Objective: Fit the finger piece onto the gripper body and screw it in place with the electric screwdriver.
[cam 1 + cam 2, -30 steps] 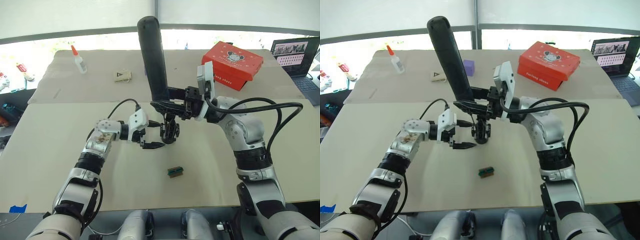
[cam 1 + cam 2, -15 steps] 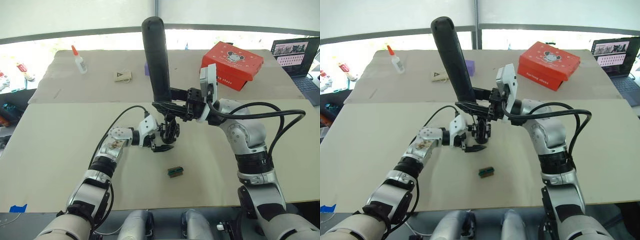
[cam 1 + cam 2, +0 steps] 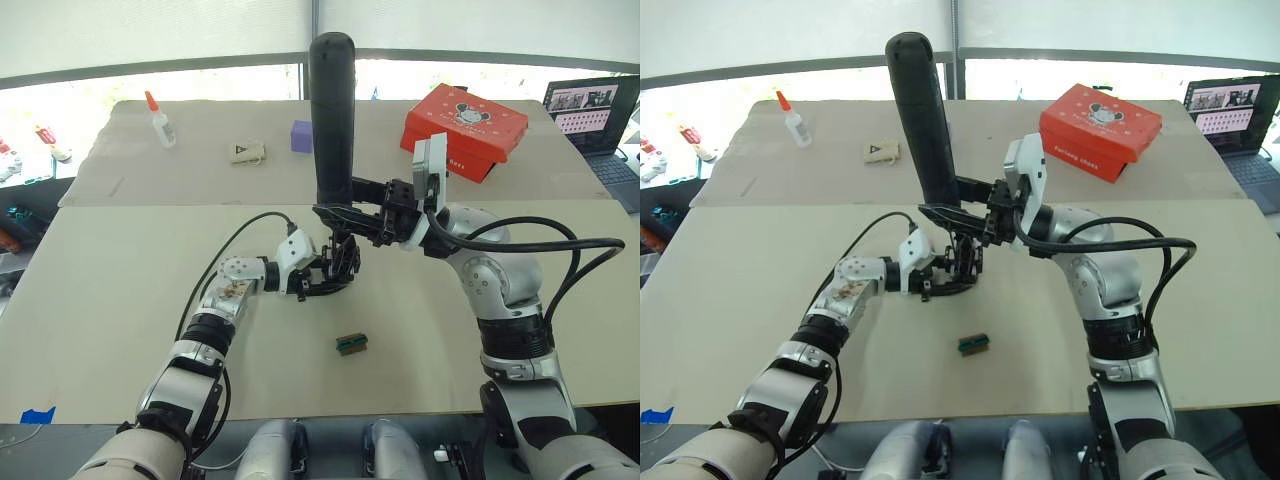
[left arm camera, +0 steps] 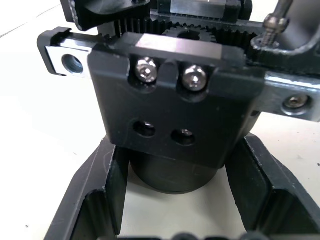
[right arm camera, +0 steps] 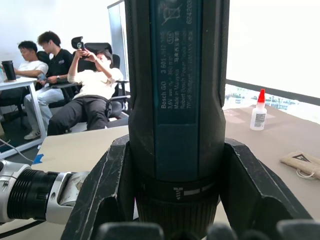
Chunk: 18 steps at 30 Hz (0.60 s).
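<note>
The gripper body is standing on the desk, and the left pincer is clamping its round base. The right pincer is pinching the electric screwdriver upright, directly above. Judged progress: a finger piece is appearing seated, two screws showing, two holes seemingly awaiting fastening. The left wrist view is revealing the bit tip at the assembly's edge; the eye views are showing the overall alignment.
</note>
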### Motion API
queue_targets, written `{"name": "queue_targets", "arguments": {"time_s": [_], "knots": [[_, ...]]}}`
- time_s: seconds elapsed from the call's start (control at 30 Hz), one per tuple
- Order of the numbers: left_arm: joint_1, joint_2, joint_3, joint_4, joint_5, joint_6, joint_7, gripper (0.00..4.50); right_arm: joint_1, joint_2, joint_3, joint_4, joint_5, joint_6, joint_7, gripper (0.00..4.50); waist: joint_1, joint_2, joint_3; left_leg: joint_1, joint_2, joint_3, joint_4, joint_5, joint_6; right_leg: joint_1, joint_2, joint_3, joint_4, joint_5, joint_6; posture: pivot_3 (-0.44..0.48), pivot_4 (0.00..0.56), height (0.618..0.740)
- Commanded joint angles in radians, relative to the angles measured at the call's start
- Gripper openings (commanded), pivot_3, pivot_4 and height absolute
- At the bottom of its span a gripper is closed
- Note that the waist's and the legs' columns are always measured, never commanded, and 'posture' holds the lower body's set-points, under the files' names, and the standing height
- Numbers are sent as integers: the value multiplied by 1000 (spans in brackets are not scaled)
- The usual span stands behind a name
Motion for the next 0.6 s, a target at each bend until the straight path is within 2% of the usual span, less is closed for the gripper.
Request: {"name": "queue_targets", "arguments": {"time_s": [0.03,0.2,0.6], "knots": [[-17,-5,11,9,-5,-29,2,2282,12,-21,-4,-2,7,29,-6,1921,0,0,0,0,0,0,0,0,0,0,0,0,0,0,0,0,150,740],[-29,-6,10,22,6,-45,6,2282,5,-20,6,34,5,53,-28,1921,0,0,-1,1,0,0,0,0,0,2,0,0,0,0,0,0,150,740],[-38,2,8,28,11,-46,1,2282,29,-9,47,124,-46,-54,-13,1921,0,-2,-3,4,0,-1,0,0,0,3,0,0,0,0,0,0,150,740]]}}
